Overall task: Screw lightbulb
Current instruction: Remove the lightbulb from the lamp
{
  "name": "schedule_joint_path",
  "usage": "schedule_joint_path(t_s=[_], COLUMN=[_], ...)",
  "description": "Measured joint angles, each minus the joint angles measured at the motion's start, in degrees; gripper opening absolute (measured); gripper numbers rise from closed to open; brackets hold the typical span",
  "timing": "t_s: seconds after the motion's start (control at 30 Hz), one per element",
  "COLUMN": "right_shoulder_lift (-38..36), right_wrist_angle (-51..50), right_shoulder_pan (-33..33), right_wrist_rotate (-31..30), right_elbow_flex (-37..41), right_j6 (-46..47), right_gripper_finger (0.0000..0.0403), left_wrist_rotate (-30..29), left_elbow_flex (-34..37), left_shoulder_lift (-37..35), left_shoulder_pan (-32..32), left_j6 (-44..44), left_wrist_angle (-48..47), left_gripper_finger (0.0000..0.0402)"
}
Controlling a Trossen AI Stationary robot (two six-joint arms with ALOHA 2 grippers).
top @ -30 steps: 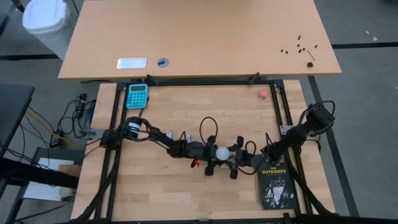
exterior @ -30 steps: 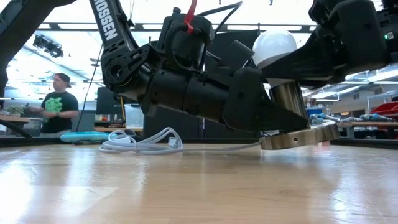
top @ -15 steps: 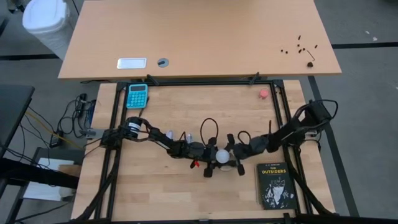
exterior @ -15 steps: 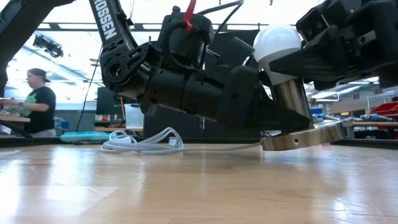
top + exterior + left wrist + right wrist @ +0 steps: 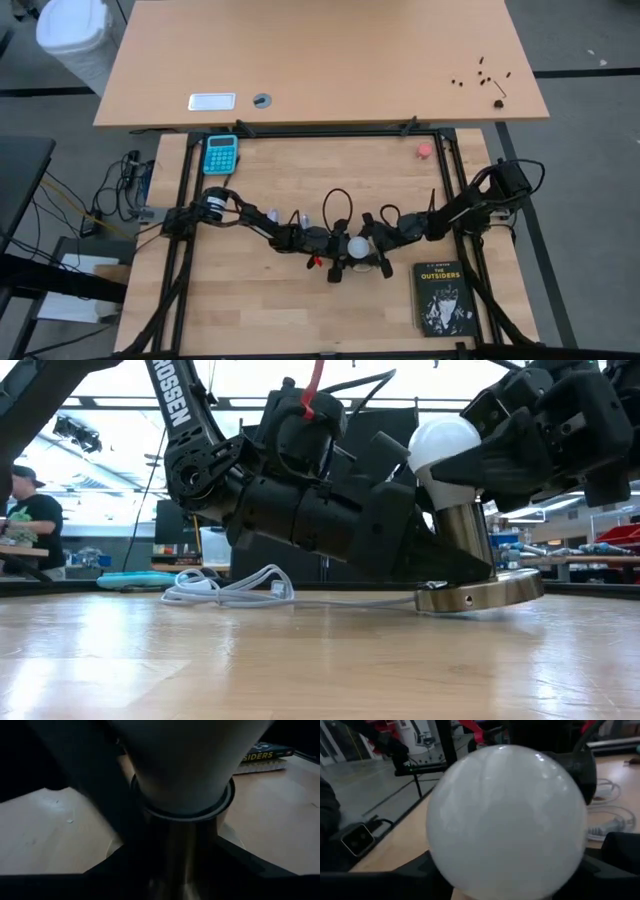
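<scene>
The white frosted lightbulb (image 5: 357, 247) stands upright in the silvery socket (image 5: 463, 538), whose round disc base (image 5: 482, 591) rests on the wooden table. My left gripper (image 5: 338, 262) is shut on the socket, low beside the bulb. My right gripper (image 5: 373, 244) comes from the table's right and is around the lightbulb's globe (image 5: 443, 440). The globe fills the right wrist view (image 5: 506, 820). The left wrist view shows the bulb's neck (image 5: 180, 765) above the socket's stem (image 5: 181, 851). The white cord (image 5: 228, 588) lies on the table behind. My left gripper pinches the socket's upright stem (image 5: 175, 845) between its two fingers, below the collar and above the disc base. The fingers come nearly level from the table's left. The socket stands upright with its base on the table. My right gripper holds the lightbulb's round globe (image 5: 470, 865) between its two fingers (image 5: 617, 851), one on each side. The fingers come slanting down from the table's right side. The bulb stands upright, its base in the socket's top.
A black book (image 5: 441, 298) lies near the front right, close to my right arm. A teal calculator (image 5: 221, 153) lies at the far left and a small pink-red round object (image 5: 425, 151) at the far right. A person (image 5: 22, 525) is in the room beyond the table.
My right gripper has stayed at the bulb and has opened a little around the globe. The socket's disc base, tilted with one side lifted, has settled nearly flat on the table.
</scene>
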State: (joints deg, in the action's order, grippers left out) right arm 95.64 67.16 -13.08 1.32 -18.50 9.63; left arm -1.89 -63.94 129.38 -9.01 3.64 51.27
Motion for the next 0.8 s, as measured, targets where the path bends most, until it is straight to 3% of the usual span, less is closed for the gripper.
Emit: schedule_joint_path(t_s=[0.4,0.63,0.8], right_shoulder_lift=[0.0,-2.9,-8.3], right_wrist_angle=[-1.0,-1.8,-3.0], right_shoulder_pan=[0.2,0.0,-2.6], right_wrist_rotate=[1.9,-0.4,-6.3], right_elbow_flex=[-0.1,3.7,7.0], right_j6=[0.0,-2.8,-3.4], right_gripper_finger=[0.0349,0.0353,0.0347], left_wrist_rotate=[0.3,0.2,0.0], left_elbow_flex=[0.0,0.0,0.0], left_shoulder_lift=[0.0,0.0,0.0], left_shoulder_pan=[-0.1,0.0,0.0], left_j6=[0.2,-0.2,-0.2], left_wrist_angle=[-0.2,-0.4,-0.5], left_gripper_finger=[0.0193,0.0193,0.0193])
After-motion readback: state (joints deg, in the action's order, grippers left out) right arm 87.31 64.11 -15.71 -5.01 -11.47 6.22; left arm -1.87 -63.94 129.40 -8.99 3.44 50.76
